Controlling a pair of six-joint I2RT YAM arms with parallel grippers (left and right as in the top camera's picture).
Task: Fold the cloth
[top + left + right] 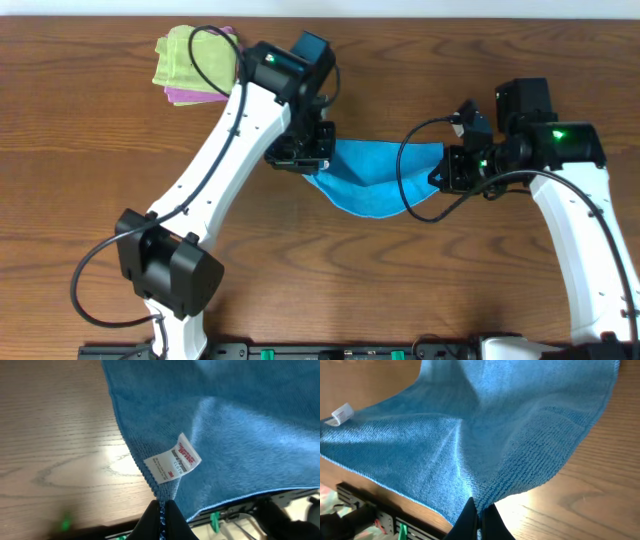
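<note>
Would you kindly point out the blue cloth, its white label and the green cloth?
blue cloth (372,182): overhead view, middle of the sagging span.
white label (172,459): left wrist view, centre of the tag.
green cloth (172,62): overhead view, its left part.

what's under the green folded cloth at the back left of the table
A pink-purple cloth lies under the green cloth; only its edge peeks out. The rest is covered, so its fold cannot be seen.

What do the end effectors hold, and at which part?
Both hold the blue cloth: left end effector at the corner by the label, right end effector at another corner.
</note>
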